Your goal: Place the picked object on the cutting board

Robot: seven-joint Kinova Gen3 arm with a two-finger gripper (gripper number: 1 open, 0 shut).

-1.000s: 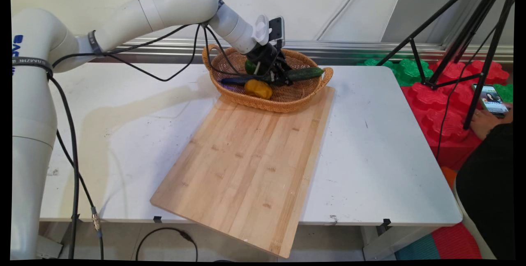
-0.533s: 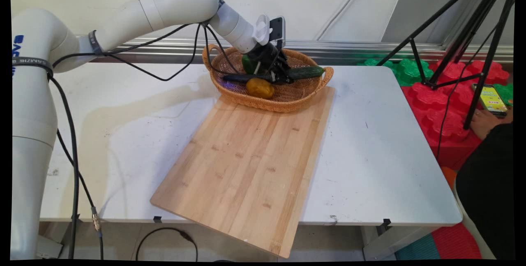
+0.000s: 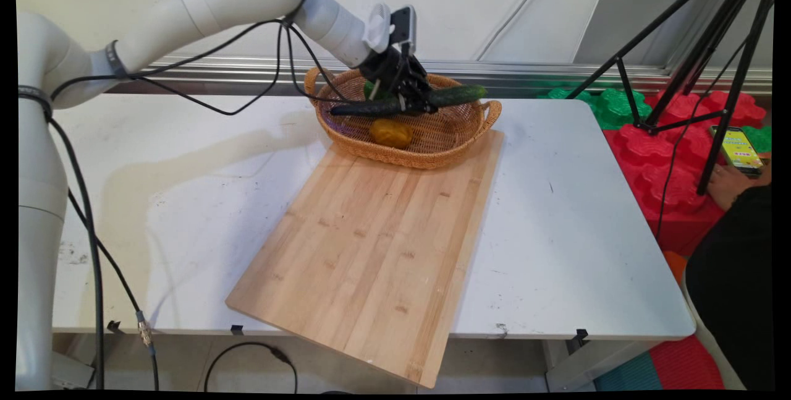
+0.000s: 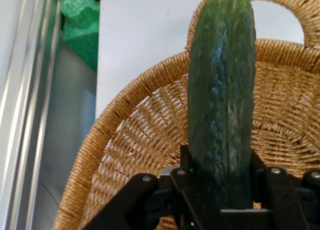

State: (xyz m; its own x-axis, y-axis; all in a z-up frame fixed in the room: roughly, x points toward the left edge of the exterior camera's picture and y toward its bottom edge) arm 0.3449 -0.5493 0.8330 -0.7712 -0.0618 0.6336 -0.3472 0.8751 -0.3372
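The gripper (image 3: 413, 105) clamps a cucumber (image 3: 454, 96) near its middle, above the basket (image 3: 426, 153). The cucumber lies roughly level, long axis running left-right across the basket, right end slightly higher. A yellow bell pepper (image 3: 390, 133) sits below.

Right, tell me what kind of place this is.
Probably a robot lab or demo room, not a kitchen: a tripod stands beside the table, foam blocks lie behind it, and the hand grips a cucumber.

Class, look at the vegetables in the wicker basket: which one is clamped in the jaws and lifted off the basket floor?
The long dark green cucumber. The gripper grips it mid-length, holding it level above the basket, while the yellow-brown vegetable lies loose on the weave.
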